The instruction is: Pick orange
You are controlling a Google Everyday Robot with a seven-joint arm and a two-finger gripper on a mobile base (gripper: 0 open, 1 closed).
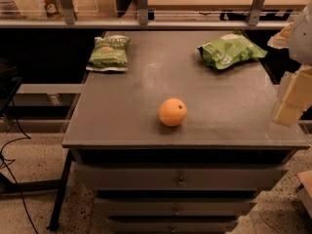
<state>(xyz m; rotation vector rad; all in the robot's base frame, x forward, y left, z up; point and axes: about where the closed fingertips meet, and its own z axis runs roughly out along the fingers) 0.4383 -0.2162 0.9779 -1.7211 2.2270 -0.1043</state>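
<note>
The gripper [291, 101] is at the far right side, by the right edge of the gray table [122, 111]. It is pale and blocky, and it hangs down from the robot's arm [303, 33]. It is spread wide apart. It is not touching any of the things on the table.

The orange [172, 112] is to the left of the gripper, well apart from it. It sits by itself on the table top, near the front edge and about in the middle from side to side. It is round, and a small dark dot shows on its right side.

Farther back lie two green snack bags. One bag [230, 49] is at the back right corner. The other bag [108, 52] is at the back left corner. Both lie flat, far from the orange.

Under the table top are drawers [181, 179] with small knobs. On the left, a black cord [10, 145] runs across the speckled floor [34, 179].
</note>
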